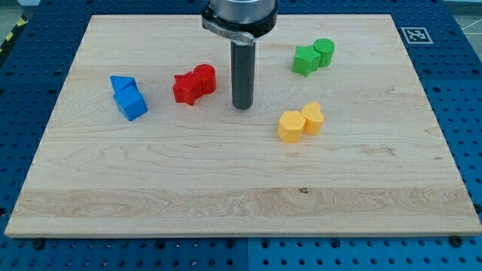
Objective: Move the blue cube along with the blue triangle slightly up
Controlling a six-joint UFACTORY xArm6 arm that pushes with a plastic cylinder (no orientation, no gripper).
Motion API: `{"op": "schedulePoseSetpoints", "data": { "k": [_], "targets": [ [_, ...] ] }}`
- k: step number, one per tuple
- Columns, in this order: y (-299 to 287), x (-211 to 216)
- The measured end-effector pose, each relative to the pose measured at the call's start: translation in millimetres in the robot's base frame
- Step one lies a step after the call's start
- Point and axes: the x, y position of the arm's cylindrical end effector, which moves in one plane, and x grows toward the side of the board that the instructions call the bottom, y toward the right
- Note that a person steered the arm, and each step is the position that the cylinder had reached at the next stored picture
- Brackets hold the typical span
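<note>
No pincer — my tip (242,106) rests bare, right of blue cube (132,104) touching blue triangle (122,83).

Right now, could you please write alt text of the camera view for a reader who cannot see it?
My tip rests mid-board on a wooden board, right of two red blocks. The blue cube and blue triangle touch at the view's left; green blocks and yellow blocks lie right.

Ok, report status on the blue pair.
My tip mid-board, right of the red blocks. Blue cube touching blue triangle, far left, untouched. Red blocks between tip and blues.
</note>
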Motion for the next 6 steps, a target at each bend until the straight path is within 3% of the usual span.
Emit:
{"op": "schedulePoseSetpoints", "data": {
  "k": [4,5,6],
  "targets": [
    [-142,59],
    [-159,59],
    [-173,25]
  ]
}}
